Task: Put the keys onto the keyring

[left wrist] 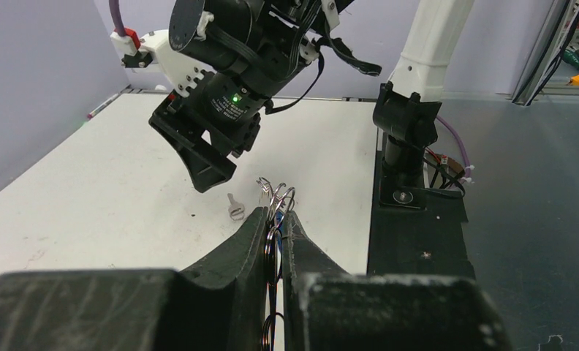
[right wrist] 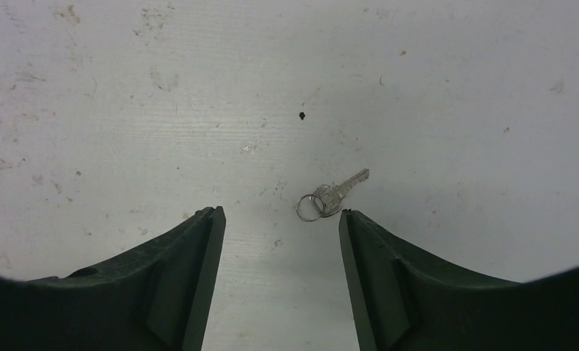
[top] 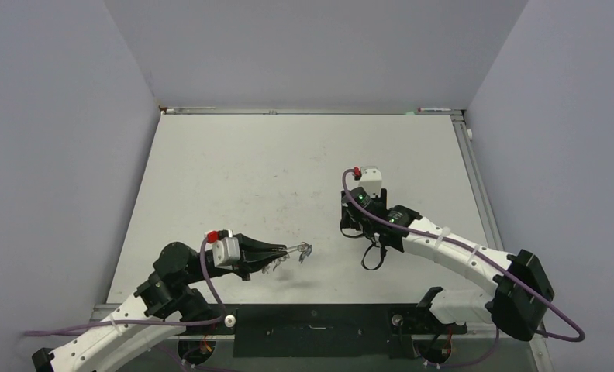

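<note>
Left gripper (left wrist: 275, 219) is clamped tight on the keyring (left wrist: 275, 196). The ring sits edge-on between the fingers, its small loops poking out past the tips, and the whole lot is held up off the table (top: 288, 155). Across from it, the right gripper (right wrist: 279, 216) points down at a slant, jaws standing well apart with nothing between them. Just past one fingertip a silver key (right wrist: 334, 196) lies flat on the table, a small ring on its head.
</note>
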Action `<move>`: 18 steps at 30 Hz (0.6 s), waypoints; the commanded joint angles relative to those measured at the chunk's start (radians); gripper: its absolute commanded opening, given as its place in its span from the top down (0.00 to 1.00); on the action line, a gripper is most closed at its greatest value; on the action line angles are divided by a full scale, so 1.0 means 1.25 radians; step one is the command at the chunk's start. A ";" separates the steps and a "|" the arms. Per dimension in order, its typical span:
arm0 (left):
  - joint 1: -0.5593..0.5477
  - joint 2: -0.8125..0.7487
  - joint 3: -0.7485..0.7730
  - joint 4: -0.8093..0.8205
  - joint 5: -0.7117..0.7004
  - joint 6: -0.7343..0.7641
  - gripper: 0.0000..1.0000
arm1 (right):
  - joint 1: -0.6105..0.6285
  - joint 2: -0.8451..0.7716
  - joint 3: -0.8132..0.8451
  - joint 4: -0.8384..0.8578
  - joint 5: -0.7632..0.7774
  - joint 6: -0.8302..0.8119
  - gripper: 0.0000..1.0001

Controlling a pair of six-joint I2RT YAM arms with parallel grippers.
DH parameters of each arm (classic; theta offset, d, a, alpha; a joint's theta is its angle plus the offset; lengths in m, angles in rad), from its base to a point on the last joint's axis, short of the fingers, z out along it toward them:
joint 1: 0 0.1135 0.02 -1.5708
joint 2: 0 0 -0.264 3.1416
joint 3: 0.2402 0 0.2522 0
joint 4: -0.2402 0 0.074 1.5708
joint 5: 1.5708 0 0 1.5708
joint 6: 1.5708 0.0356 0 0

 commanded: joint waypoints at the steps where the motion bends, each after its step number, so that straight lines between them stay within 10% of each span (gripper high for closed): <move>1: 0.002 0.007 0.035 0.029 -0.001 -0.008 1.00 | -0.007 0.047 -0.019 0.049 -0.017 0.064 0.42; 18: 0.006 0.033 0.041 0.001 -0.014 0.002 1.00 | -0.009 0.153 -0.057 0.077 0.003 0.106 0.60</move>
